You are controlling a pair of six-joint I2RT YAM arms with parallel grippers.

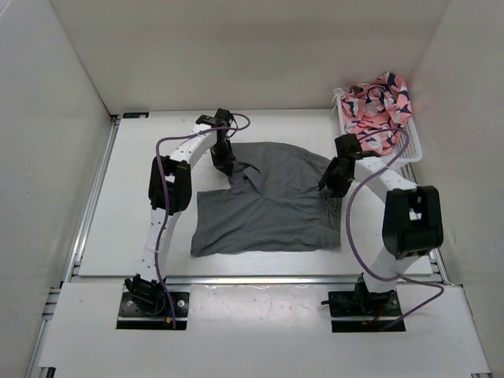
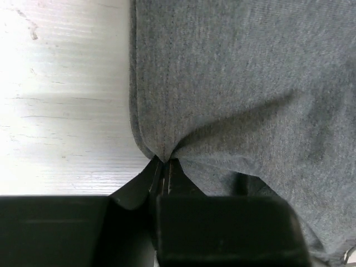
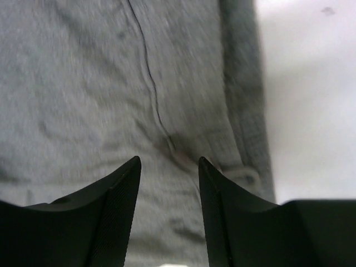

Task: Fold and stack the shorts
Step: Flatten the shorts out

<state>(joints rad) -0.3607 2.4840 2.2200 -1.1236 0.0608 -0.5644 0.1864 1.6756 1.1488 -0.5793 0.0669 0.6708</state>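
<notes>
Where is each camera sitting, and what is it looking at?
Top camera: above and behind, looking down at the table, left arm, right arm and grey shorts.
Left wrist: looks down past the left jaws, shut on the shorts' edge.
Right wrist: looks down between the open right jaws at the shorts.
All three share the shorts.

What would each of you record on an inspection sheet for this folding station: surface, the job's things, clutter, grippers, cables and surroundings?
Surface: white table, faintly marked.
Job's things: grey shorts lying mostly flat mid-table, not stacked.
Clutter: white basket at the far right corner, holding a pink patterned cloth.
Grippers: left gripper shut on the shorts' edge; right gripper open above the shorts.
Cables: purple cables run along both arms.
Surroundings: white walls on three sides.
</notes>
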